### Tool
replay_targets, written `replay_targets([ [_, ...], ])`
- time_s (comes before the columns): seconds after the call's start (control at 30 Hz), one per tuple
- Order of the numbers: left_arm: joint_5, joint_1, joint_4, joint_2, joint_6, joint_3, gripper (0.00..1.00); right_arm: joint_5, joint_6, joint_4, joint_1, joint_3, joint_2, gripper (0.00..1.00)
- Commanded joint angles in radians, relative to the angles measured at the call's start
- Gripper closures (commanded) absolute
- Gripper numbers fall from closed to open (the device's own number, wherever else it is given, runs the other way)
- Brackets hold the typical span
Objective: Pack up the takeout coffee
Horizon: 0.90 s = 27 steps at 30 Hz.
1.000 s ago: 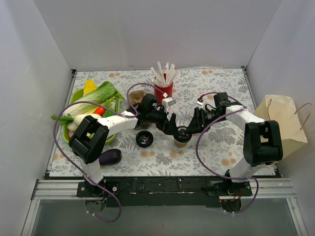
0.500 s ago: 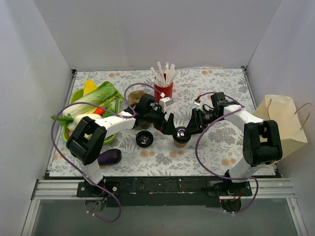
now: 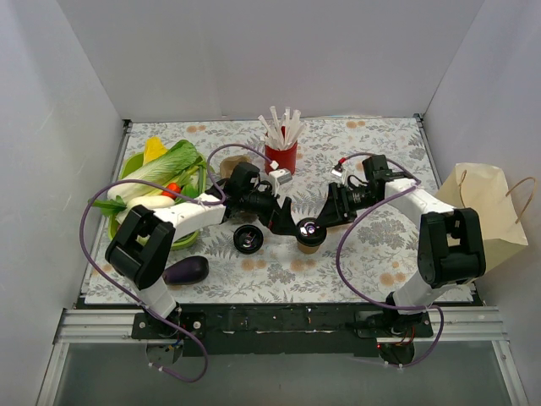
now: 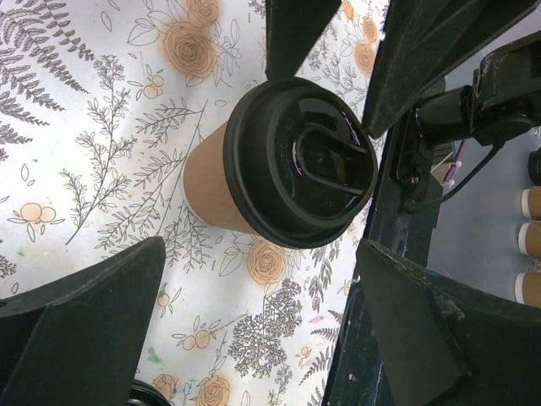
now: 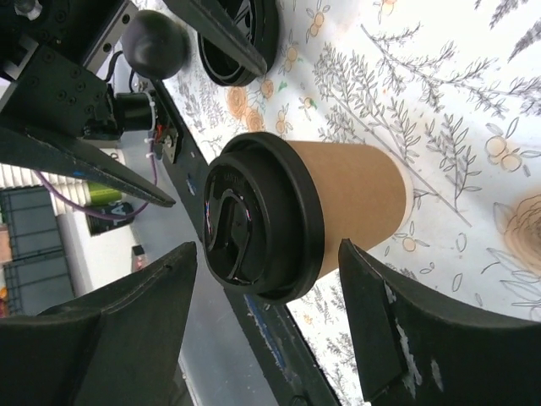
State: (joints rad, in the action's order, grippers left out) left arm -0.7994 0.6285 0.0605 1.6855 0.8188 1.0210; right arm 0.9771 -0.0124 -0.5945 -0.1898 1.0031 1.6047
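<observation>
The takeout coffee [image 3: 310, 244] stands upright on the flowered tablecloth [image 3: 380, 254], about the middle of the table and a little toward the near edge, with a black lid [image 4: 300, 165] pressed on its brown paper body. Both arms reach in over it from either side. The left gripper [image 4: 262, 249] is spread as wide as it goes, its two dark fingers [image 4: 93, 309] well apart, and the cup sits out ahead of their tips without touching them. The right gripper [image 5: 267, 247] has one finger on each side of the cup. Its jaws are parted and close beside the lid and the paper wall, but from its own camera they do not seem to press on either, so the cup rests on the cloth by itself. Just left of the cup a second black lid [image 3: 248, 239] lies flat on the cloth. Farther back stands a red cup [image 3: 281, 157] full of white straws [image 3: 283, 127]. At the left edge is a green tray [image 3: 127, 169] piled with leafy greens [image 3: 169, 165], and nearer than that lies a dark purple eggplant [image 3: 186, 271]. A tan paper bag [image 3: 482, 211] with handles sits off the cloth on the right.
</observation>
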Motion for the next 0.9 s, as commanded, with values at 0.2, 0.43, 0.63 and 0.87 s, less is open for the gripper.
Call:
replay_targets([
  [0.2,-0.034,-0.004,0.016,-0.038,-0.043,-0.001,0.02,-0.048,0.285,-0.077,0.001,0.172,-0.069,0.23],
  [0.43,-0.058,-0.009,-0.011,-0.032,-0.009,-0.021,0.02,-0.052,0.781,-0.225,-0.088,0.261,-0.115,0.14],
  [0.63,-0.064,-0.012,-0.008,-0.018,-0.012,-0.012,0.02,-0.172,1.017,-0.321,-0.186,0.289,-0.091,0.2],
  [0.87,-0.058,-0.012,-0.021,-0.01,-0.006,-0.022,0.02,-0.25,1.063,-0.3,-0.235,0.235,-0.106,0.27],
])
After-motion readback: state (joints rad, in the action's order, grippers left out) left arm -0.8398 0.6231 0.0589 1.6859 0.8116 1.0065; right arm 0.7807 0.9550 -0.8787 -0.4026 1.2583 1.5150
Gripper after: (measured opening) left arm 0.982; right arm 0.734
